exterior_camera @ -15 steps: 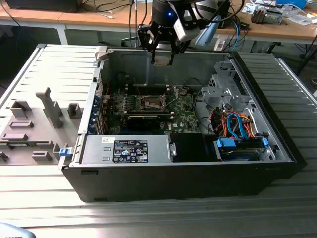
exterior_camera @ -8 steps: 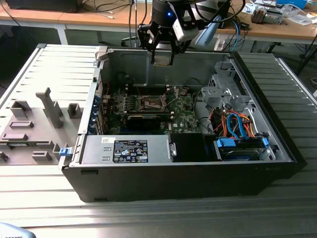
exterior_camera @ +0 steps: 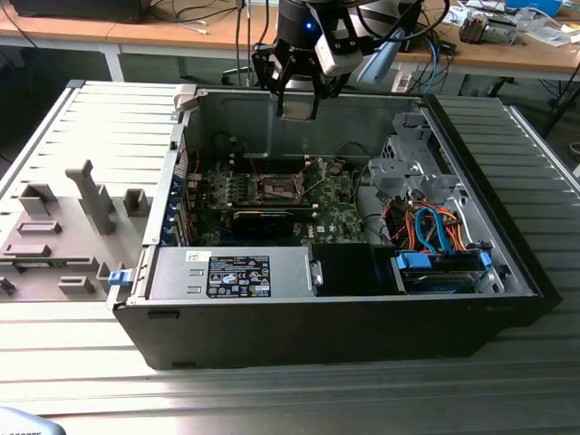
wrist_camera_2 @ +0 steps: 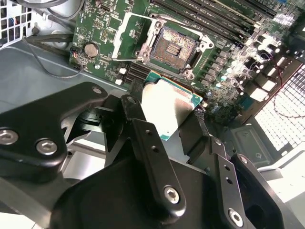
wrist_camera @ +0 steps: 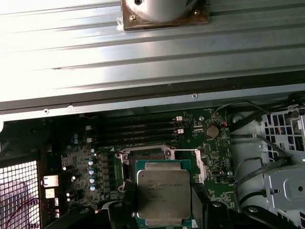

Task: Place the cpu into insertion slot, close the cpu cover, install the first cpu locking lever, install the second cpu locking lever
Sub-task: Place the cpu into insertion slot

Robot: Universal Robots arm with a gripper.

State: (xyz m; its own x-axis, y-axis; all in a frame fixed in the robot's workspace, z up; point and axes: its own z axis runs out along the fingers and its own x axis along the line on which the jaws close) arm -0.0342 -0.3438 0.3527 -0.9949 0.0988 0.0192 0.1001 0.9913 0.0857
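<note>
Ribbed metal table (exterior_camera: 272,399) bears open computer case (exterior_camera: 317,333).

The cpu (wrist_camera: 163,192) is silvery-grey with a green edge, the gripper (exterior_camera: 297,104) black, the motherboard (exterior_camera: 340,207) green, the cables (exterior_camera: 430,227) on the exterior view's right orange and blue, the table (exterior_camera: 91,362) ribbed grey.

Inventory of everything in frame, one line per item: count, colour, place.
cpu: 1, silvery-grey top, held in the gripper over the motherboard
insertion slot: 1, dark with silvery rim, on the motherboard, empty
cpu cover: 1, silvery, swung open beside the slot
motherboard: 1, green, on the case floor
case: 1, black and grey, open, on the table
power supply: 1, grey, inside the case
cables: several, orange and blue, case's exterior-view right
fixture plate: 1, grey, exterior view's left of the case
table: 1, grey, ribbed, under the case
gripper: 1, black, shut on the cpu
</note>
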